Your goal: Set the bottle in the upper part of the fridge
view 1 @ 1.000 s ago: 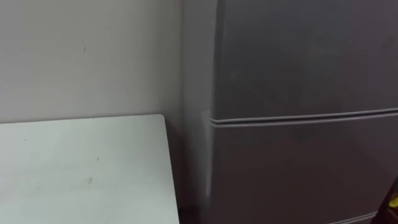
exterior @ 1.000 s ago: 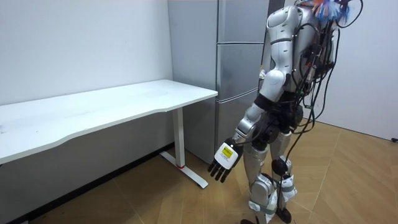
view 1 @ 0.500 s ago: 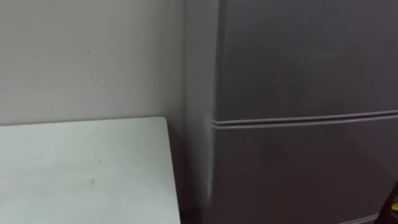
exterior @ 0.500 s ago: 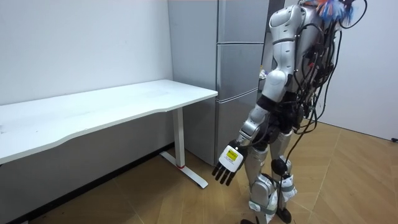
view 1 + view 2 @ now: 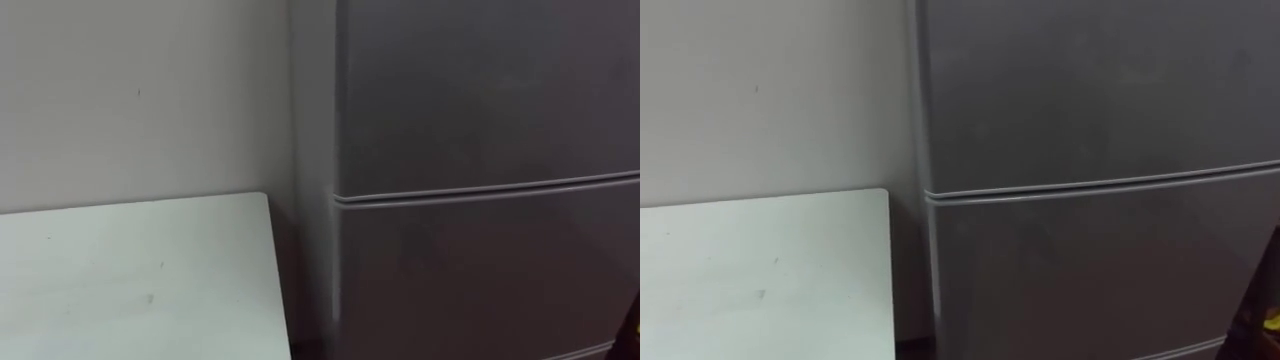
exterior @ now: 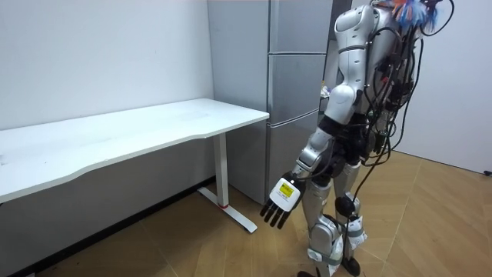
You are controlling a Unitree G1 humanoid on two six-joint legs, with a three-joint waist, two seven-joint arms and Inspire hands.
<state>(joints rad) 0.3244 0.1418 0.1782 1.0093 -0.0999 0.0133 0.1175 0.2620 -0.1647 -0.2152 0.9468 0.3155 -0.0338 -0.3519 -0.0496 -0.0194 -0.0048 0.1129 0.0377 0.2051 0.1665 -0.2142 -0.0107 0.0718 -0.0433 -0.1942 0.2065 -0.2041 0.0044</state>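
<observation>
Three doors shut on the grey fridge, one over another, no handle apparent. Left hand hanging low by the leg, fingers slack, empty. Right hand open; cannot tell the bottle's place: perhaps by the yellow speck at the right eye view's lower edge. Risks: fumbling for a door edge, pulling a lower door by mistake, clipping the white table, dropping the bottle while reaching one-handed.

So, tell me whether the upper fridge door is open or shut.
Shut: the upper fridge door lies flush above the door below, no gap showing.
</observation>
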